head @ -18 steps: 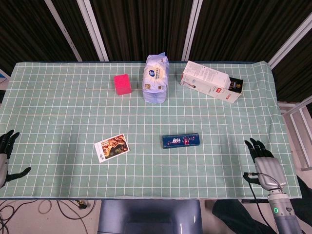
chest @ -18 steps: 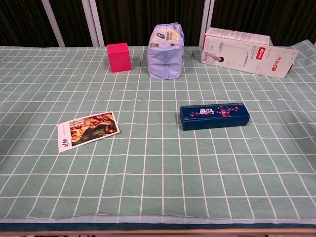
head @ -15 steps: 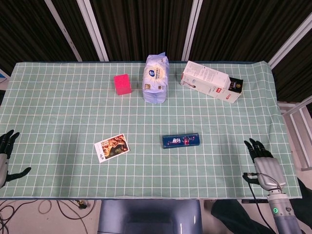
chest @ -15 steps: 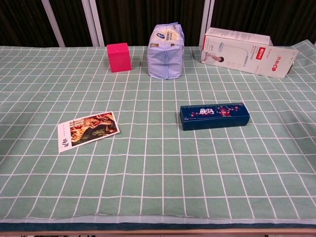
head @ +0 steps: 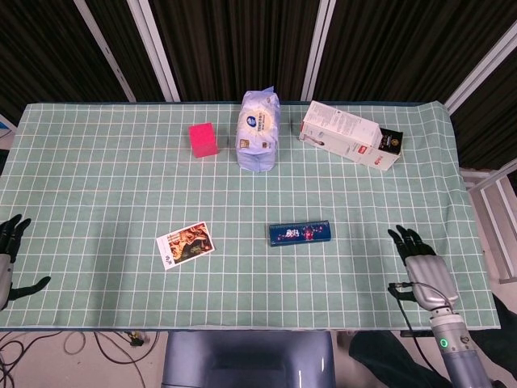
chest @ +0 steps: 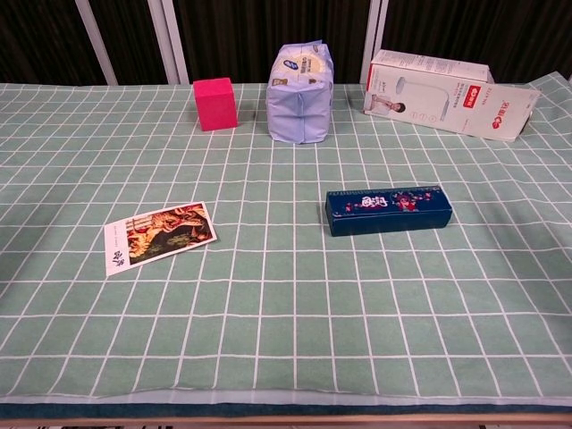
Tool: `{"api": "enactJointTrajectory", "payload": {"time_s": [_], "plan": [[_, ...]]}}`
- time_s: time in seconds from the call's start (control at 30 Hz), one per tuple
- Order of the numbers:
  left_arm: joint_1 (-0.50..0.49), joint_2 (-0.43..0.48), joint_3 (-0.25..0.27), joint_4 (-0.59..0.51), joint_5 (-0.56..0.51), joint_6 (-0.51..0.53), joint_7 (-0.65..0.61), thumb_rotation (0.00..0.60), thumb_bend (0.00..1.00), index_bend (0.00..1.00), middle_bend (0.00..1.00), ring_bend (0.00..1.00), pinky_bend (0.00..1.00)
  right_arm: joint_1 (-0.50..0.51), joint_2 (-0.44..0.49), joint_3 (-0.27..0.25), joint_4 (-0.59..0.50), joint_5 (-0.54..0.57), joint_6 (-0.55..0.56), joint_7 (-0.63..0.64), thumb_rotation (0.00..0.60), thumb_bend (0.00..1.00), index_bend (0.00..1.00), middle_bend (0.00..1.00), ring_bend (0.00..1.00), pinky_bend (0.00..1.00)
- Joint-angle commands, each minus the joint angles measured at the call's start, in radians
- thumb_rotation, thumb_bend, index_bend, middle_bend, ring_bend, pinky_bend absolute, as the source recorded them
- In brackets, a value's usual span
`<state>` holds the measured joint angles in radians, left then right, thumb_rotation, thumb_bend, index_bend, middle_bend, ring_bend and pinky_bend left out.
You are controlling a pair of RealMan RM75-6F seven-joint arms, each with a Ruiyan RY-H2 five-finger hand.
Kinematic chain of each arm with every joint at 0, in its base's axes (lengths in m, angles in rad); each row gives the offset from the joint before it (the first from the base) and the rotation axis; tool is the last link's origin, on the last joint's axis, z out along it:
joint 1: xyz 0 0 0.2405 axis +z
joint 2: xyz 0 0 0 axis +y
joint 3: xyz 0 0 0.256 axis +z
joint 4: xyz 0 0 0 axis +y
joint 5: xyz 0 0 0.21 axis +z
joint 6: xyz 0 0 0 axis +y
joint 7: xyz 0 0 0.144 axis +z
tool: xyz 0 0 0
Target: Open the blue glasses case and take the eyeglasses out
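At the far left your left hand (head: 10, 259) hangs over the cloth near the table's edge, its fingers spread apart and holding nothing, parked out of the way, which suits a task that has not begun. Moving right, a picture card (head: 185, 245) lies flat on the green checked tablecloth (head: 97, 178), and behind it a pink cube (head: 203, 139) stands near the back edge; neither concerns you, and both sit well apart from your target. At the back centre a pale blue soft pack (head: 258, 129) stands upright, sealed as far as you can see, so its contents stay hidden. The blue glasses case (head: 300, 233) lies flat on its long side just right of centre, toward the near half of the cloth, lid shut; the eyeglasses are presumably inside, though nothing shows them. It lies with open cloth all round, likely so either hand can come in without bumping a neighbour. Behind it to the right a white carton (head: 347, 144) rests tipped on its side at an angle, with something small and dark at its right end that you cannot make out. Last, your right hand (head: 418, 260) sits over the near right corner of the cloth, fingers apart and empty, pointing toward the case but well apart from it; from here the reach looks like yours to make with that hand.
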<state>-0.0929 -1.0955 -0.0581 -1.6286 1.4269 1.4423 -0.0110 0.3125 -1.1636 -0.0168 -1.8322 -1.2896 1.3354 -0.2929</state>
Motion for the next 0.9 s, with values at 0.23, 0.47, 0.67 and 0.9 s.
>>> {"api": "enactJointTrajectory", "payload": {"time_s": [0.23,0.47,0.67,0.9], "plan": [[-0.006,0.001,-0.004,0.001,-0.006,-0.011,-0.007,0.6,0.0,0.0,0.0,0.0,0.0,0.245,-0.043,0.157,-0.1,0.287,-0.264,-0.249,0.6,0.15,0.0,0.0,0.0,0.24],[-0.012,0.004,-0.004,-0.003,-0.012,-0.026,-0.011,0.6,0.0,0.0,0.0,0.0,0.0,0.407,-0.18,0.209,-0.017,0.49,-0.34,-0.405,0.6,0.17,0.0,0.0,0.0,0.24],[-0.013,0.01,-0.003,-0.007,-0.014,-0.032,-0.027,0.6,0.0,0.0,0.0,0.0,0.0,0.506,-0.287,0.22,0.077,0.61,-0.347,-0.487,0.6,0.18,0.03,0.0,0.0,0.24],[-0.017,0.018,-0.005,-0.013,-0.024,-0.045,-0.041,0.6,0.0,0.0,0.0,0.0,0.0,0.582,-0.361,0.227,0.175,0.687,-0.359,-0.521,0.6,0.2,0.08,0.0,0.0,0.24]]}}
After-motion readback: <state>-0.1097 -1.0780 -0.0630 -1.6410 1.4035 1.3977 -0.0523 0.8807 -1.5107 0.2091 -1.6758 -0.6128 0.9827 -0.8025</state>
